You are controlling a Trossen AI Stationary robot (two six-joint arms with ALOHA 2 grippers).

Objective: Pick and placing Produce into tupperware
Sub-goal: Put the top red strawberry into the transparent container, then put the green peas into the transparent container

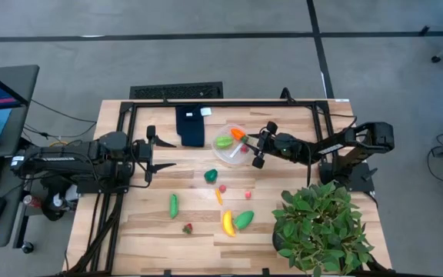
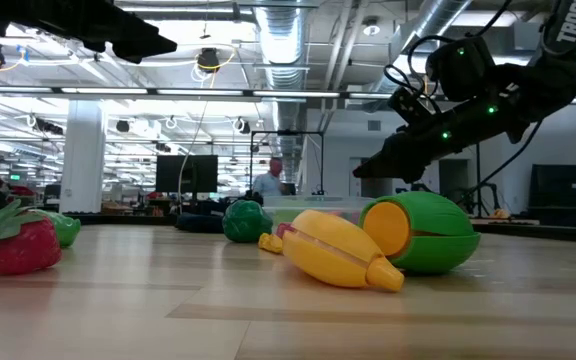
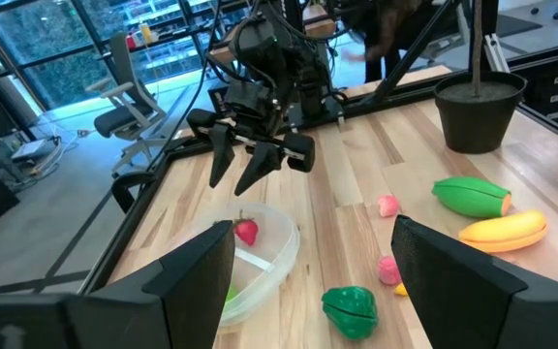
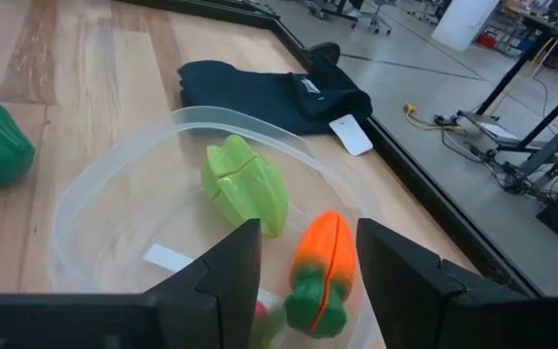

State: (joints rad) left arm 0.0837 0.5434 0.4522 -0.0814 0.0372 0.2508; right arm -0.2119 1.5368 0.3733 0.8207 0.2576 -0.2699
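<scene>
The tupperware (image 1: 229, 146) is a clear round bowl on the table's far middle. In it lie a light green piece (image 4: 245, 184), an orange carrot (image 4: 323, 260) and a small red strawberry (image 3: 247, 231). My right gripper (image 1: 260, 145) hovers open just above the bowl's right rim, its fingers (image 4: 231, 262) above the carrot's green end without touching it. Loose on the table are a dark green piece (image 1: 211, 176), a green pod (image 1: 174, 205), a banana (image 1: 227, 222), a green fruit (image 1: 244, 219) and strawberries (image 1: 187, 228). My left gripper (image 1: 156, 154) waits open to the bowl's left.
A dark blue folded cloth (image 1: 191, 125) lies just left of the bowl at the far edge. A large potted plant (image 1: 321, 227) fills the near right corner. A black frame rail (image 1: 221, 102) runs along the table's far side. Bare wood lies between the left gripper and the loose produce.
</scene>
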